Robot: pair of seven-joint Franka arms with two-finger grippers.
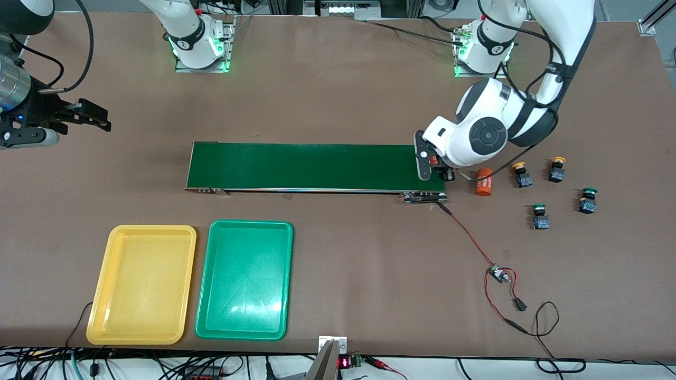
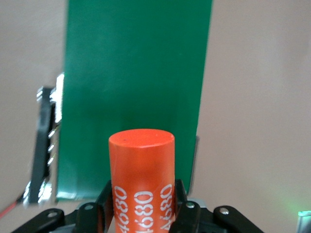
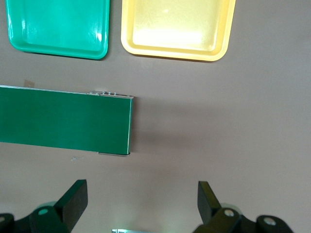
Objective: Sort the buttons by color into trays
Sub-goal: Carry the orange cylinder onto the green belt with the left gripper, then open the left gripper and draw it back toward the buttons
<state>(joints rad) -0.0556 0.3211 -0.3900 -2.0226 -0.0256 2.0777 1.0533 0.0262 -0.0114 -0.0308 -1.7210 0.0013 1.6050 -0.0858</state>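
Two yellow-capped buttons (image 1: pixel 522 174) (image 1: pixel 556 169) and two green-capped buttons (image 1: pixel 540 215) (image 1: pixel 588 199) stand on the table at the left arm's end. The yellow tray (image 1: pixel 142 285) (image 3: pixel 175 29) and the green tray (image 1: pixel 245 279) (image 3: pixel 58 24) lie side by side near the front camera, with nothing in them. My left gripper (image 1: pixel 435 164) (image 2: pixel 142 194) hangs over the conveyor's end, shut on an orange cylinder (image 2: pixel 141 170) with white numerals. My right gripper (image 1: pixel 87 115) (image 3: pixel 142 194) waits open over bare table at the right arm's end.
The long dark-green conveyor belt (image 1: pixel 311 166) (image 2: pixel 136 73) (image 3: pixel 63 119) crosses the middle of the table. A second orange cylinder (image 1: pixel 483 181) lies beside its end, close to the buttons. Red and black wires with a small board (image 1: pixel 499 274) trail from the belt toward the front camera.
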